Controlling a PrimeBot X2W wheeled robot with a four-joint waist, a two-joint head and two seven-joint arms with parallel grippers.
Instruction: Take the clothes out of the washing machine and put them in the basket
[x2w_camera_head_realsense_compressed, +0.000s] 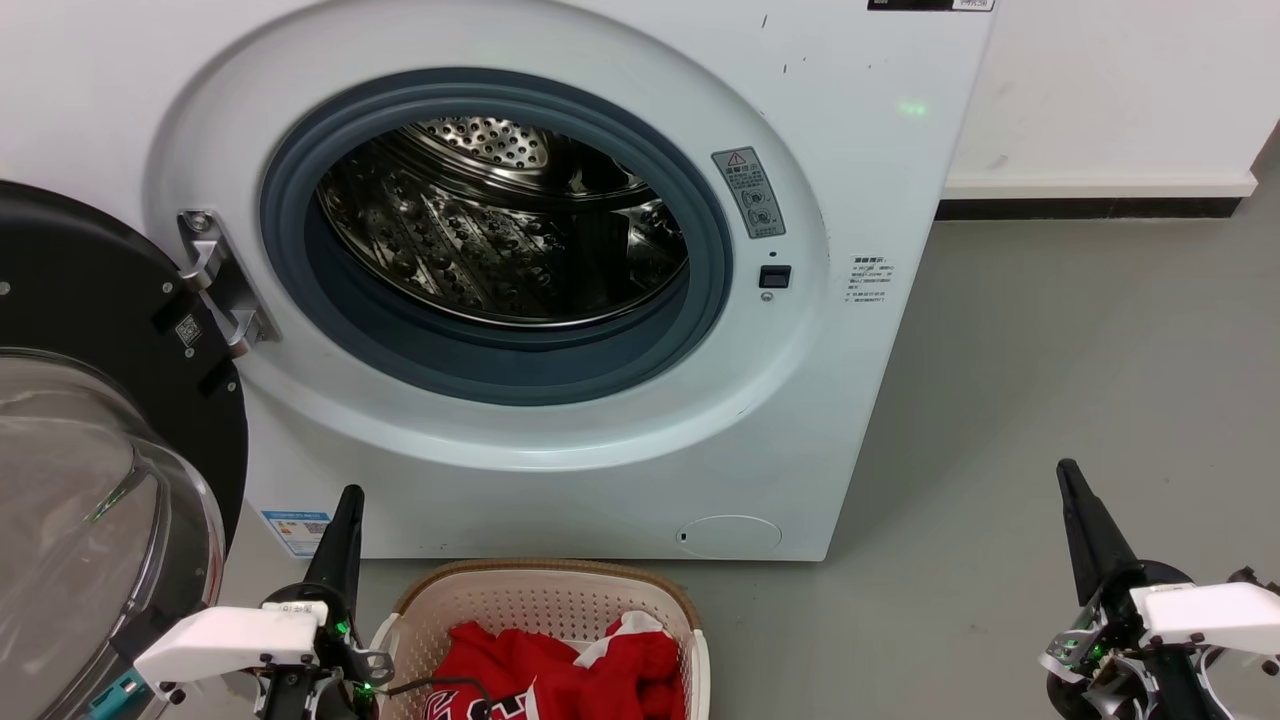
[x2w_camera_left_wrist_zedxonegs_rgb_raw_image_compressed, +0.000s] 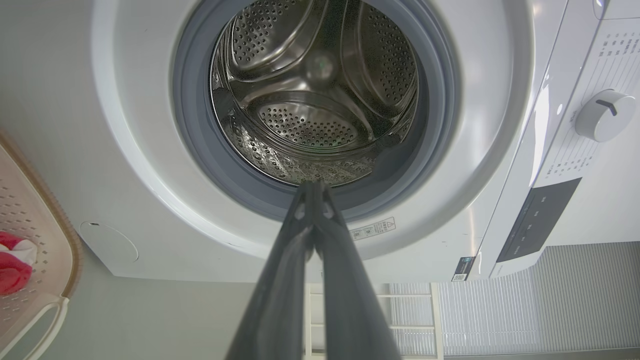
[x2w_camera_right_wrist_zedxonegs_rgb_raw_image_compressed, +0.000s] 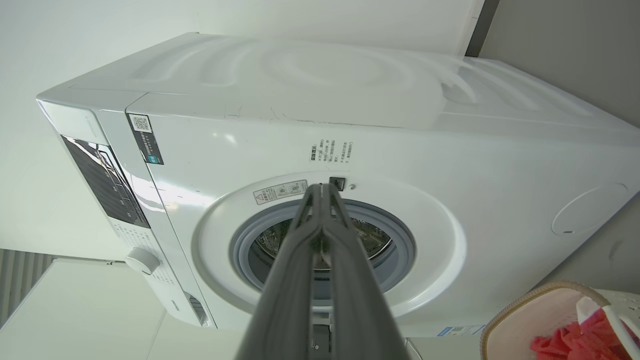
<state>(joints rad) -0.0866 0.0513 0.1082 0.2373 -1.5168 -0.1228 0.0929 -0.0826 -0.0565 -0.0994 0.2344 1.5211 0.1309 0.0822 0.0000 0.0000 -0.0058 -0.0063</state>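
The white washing machine (x2w_camera_head_realsense_compressed: 560, 120) stands with its door swung open to the left, and its steel drum (x2w_camera_head_realsense_compressed: 500, 225) holds nothing red. The red clothes (x2w_camera_head_realsense_compressed: 560, 675) lie piled in the cream basket (x2w_camera_head_realsense_compressed: 540, 590) on the floor in front of it; white trim and some lettering show. My left gripper (x2w_camera_head_realsense_compressed: 350, 495) is shut and empty, just left of the basket. My right gripper (x2w_camera_head_realsense_compressed: 1066, 470) is shut and empty too, well off to the right above the floor. In the left wrist view the shut gripper (x2w_camera_left_wrist_zedxonegs_rgb_raw_image_compressed: 314, 186) points at the drum (x2w_camera_left_wrist_zedxonegs_rgb_raw_image_compressed: 315, 95).
The open black-rimmed glass door (x2w_camera_head_realsense_compressed: 90, 480) juts out at the left, close to my left arm. Grey floor (x2w_camera_head_realsense_compressed: 1050, 380) stretches to the right of the machine up to a white wall with a dark skirting strip (x2w_camera_head_realsense_compressed: 1090, 208).
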